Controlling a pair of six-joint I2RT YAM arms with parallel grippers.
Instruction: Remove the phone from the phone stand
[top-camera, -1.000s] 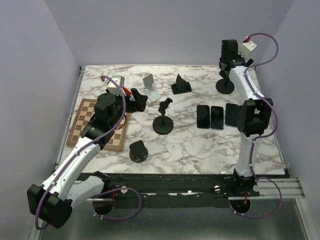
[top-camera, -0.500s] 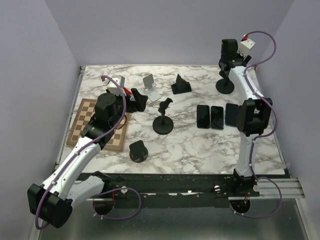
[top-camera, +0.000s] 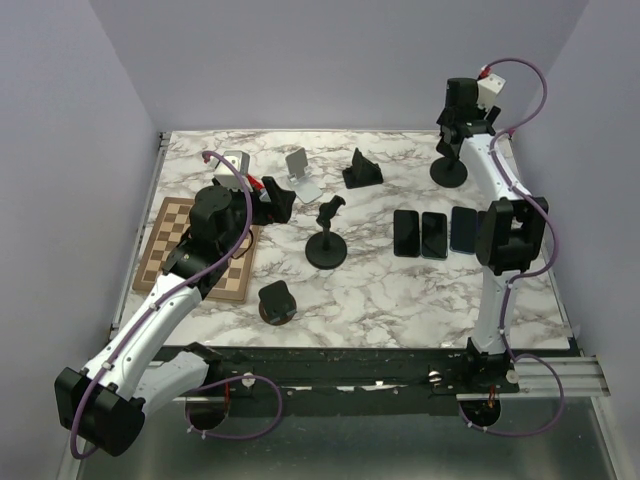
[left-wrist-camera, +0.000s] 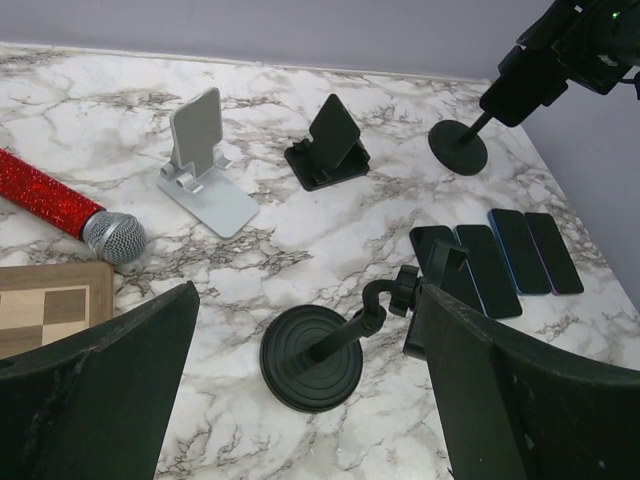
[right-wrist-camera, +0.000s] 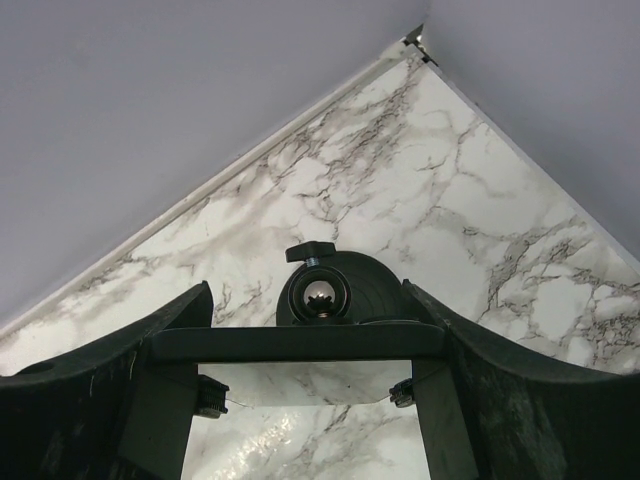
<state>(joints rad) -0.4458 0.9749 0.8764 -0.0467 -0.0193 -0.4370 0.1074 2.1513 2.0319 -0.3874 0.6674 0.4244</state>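
Note:
The phone stand (top-camera: 450, 173) has a round black base and stands at the far right of the table; it also shows in the left wrist view (left-wrist-camera: 458, 148). My right gripper (top-camera: 464, 108) is at its top. In the right wrist view the phone (right-wrist-camera: 298, 343) is a dark bar spanning between my right fingers (right-wrist-camera: 520, 400), just below the stand's ball-joint head (right-wrist-camera: 320, 295). My right gripper (right-wrist-camera: 300, 385) is shut on the phone. My left gripper (top-camera: 277, 200) is open and empty beside the chessboard (top-camera: 175, 240), and in the left wrist view the left gripper (left-wrist-camera: 305, 400) faces another black stand (left-wrist-camera: 312, 355).
Several phones (top-camera: 432, 234) lie flat in a row at mid right. A white folding stand (top-camera: 301, 172), a black wedge stand (top-camera: 361, 170), a round-base stand (top-camera: 326, 247), a small black holder (top-camera: 276, 300) and a red microphone (left-wrist-camera: 60, 200) are on the marble.
My right gripper has turned slightly at the top of the stand. The left arm has not moved.

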